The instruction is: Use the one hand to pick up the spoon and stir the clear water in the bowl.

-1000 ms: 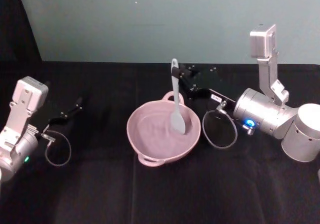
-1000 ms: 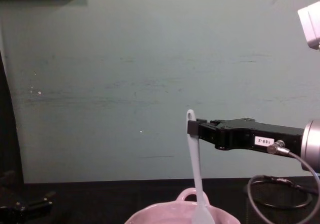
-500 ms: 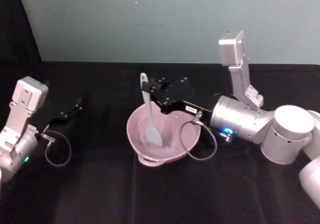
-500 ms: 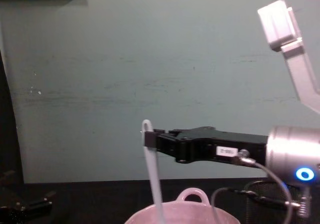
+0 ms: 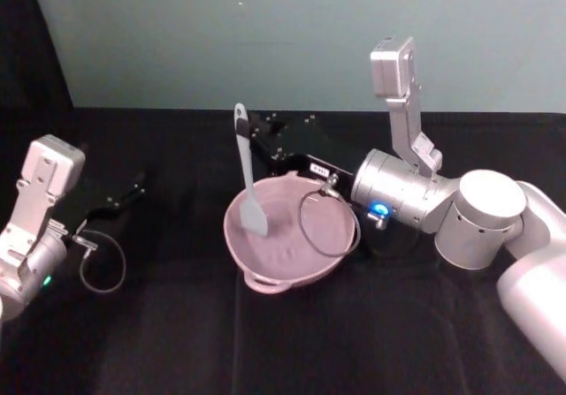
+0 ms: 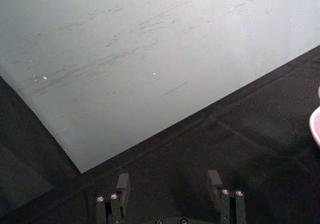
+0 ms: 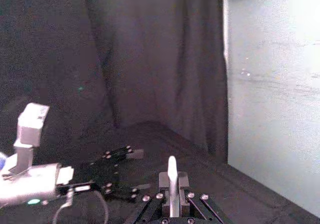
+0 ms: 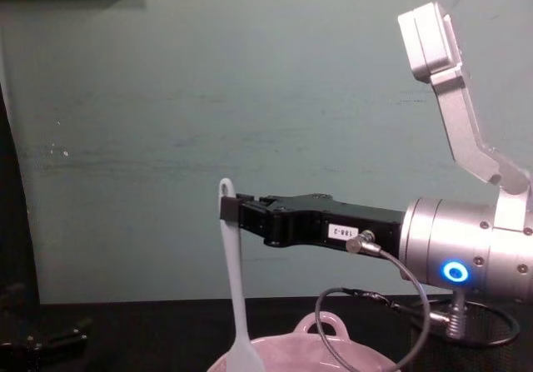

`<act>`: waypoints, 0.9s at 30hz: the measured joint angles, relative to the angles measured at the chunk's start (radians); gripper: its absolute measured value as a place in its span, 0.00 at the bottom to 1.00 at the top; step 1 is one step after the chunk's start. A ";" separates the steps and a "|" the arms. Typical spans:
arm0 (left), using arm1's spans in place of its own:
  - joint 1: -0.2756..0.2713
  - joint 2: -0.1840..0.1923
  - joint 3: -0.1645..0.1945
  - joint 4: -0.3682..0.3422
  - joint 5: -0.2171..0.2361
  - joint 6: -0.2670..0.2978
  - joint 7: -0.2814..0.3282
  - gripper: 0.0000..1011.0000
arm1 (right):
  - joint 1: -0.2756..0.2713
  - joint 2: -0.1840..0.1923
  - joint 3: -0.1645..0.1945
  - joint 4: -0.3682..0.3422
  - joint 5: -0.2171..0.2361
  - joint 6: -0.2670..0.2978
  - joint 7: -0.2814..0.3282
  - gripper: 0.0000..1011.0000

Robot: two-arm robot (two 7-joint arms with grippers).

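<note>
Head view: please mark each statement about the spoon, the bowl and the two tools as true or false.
1. The right tool grips the long slim pale plastic spoon near its handle end. True.
2. The spoon's flat head is down inside the wide pale pink bowl. True.
3. The spoon lies flat on the table. False: it stands nearly upright, held by the right tool.
4. The left tool holds the bowl's loop handle. False: it is open, holds nothing and is well to the left of the bowl.
</note>
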 joint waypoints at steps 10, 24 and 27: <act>0.000 0.000 0.000 0.000 0.000 0.000 0.000 1.00 | 0.010 -0.014 0.056 0.085 0.010 -0.047 -0.028 0.11; 0.000 0.000 0.000 0.000 0.000 0.000 0.000 1.00 | -0.081 0.069 0.131 -0.029 0.016 -0.028 -0.069 0.11; 0.000 0.000 0.000 0.000 0.000 0.000 0.000 1.00 | -0.100 0.083 0.131 -0.066 0.014 -0.015 -0.070 0.11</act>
